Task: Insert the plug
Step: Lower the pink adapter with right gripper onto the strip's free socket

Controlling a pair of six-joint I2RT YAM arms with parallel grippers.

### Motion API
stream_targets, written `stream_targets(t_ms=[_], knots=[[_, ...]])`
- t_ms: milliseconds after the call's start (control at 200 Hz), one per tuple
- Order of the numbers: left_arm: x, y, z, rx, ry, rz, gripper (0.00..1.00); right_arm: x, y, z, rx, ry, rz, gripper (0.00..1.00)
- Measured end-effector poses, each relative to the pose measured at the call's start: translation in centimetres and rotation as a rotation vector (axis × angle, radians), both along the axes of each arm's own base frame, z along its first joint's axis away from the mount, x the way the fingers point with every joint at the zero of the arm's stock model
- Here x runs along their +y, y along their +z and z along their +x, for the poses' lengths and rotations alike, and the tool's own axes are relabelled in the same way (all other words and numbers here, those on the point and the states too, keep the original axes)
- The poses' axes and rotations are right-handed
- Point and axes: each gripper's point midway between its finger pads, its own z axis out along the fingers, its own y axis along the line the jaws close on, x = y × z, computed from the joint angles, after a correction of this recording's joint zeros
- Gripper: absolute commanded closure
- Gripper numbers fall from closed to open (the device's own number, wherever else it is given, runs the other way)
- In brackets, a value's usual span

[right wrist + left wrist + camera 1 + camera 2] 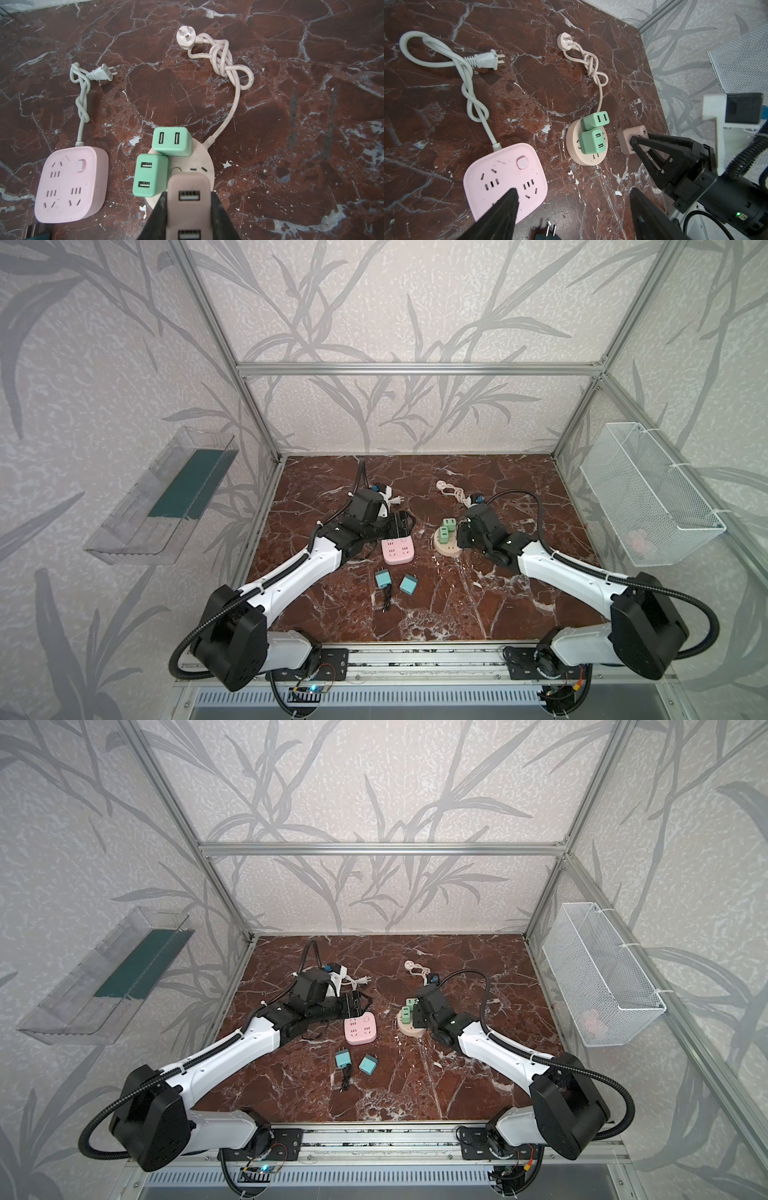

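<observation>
Right jaws clamp a beige plug (188, 182), round socket (199, 158) at their tips; left jaws gape near a pink socket (500, 176).

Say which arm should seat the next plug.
Right: the right end effector grips the pinkish adapter by the round strip; the left end effector is open, near the pink strip.

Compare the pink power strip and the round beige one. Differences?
Shape: the pink strip is a rounded square; the beige strip is a disc.
Load: the pink strip's sockets are empty; the beige strip carries two green adapters.
Cord: the pink strip's ends in a two-pin plug, the beige strip's in a three-pin plug.
Both lie flat on the table, plugs loose.
</observation>
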Motion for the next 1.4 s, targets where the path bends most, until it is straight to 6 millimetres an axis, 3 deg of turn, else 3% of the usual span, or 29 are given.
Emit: stream_targets(t_ms=[1399], knots=[[-0.9,-0.6,-0.1,0.011,-0.009,-0.056,0.18,0.3,-3.8,1.7,0.021,-0.025,-0.063,1.00]])
